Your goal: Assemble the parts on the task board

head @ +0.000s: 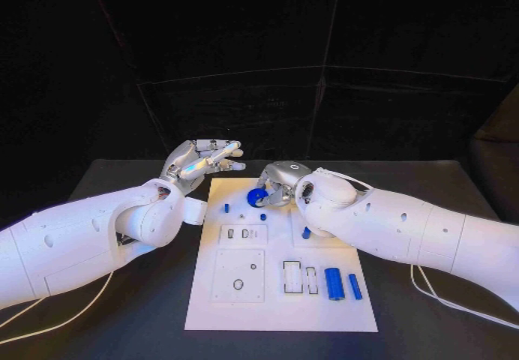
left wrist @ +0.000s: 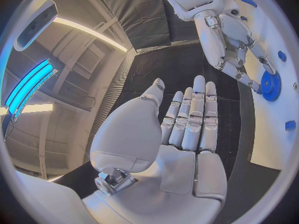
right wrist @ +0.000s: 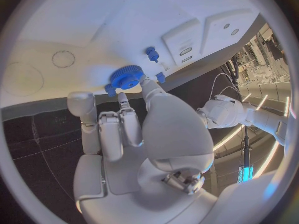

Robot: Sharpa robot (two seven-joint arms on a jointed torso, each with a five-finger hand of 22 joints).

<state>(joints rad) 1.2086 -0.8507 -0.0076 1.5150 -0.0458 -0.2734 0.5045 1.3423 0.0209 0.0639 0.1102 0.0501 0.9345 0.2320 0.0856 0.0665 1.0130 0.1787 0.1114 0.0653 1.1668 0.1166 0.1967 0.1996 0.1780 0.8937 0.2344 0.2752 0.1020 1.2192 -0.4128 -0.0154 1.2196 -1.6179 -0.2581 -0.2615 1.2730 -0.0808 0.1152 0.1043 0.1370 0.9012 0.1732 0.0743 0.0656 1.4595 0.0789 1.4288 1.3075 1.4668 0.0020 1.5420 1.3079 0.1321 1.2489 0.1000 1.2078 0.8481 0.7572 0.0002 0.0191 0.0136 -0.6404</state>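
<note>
A black table (head: 433, 187) carries the flat white rectangular task board (head: 281, 300), lying lengthwise away from the robot. The left silver hand (head: 202, 161) hovers over the table just beside the board's far left corner, palm bare, fingers (left wrist: 196, 109) straight and close together, holding nothing. The right silver hand (head: 283, 180) reaches over the board's far end and lets go of a round blue toothed gear (head: 257, 197) resting on the white surface. Near the board's right front lie two upright-lying blue cylinders: a thick blue cylinder (head: 333, 283) and, just beside it, a thinner blue rod (head: 355, 286). Small blue pegs (head: 227, 207) stand near the gear.
</note>
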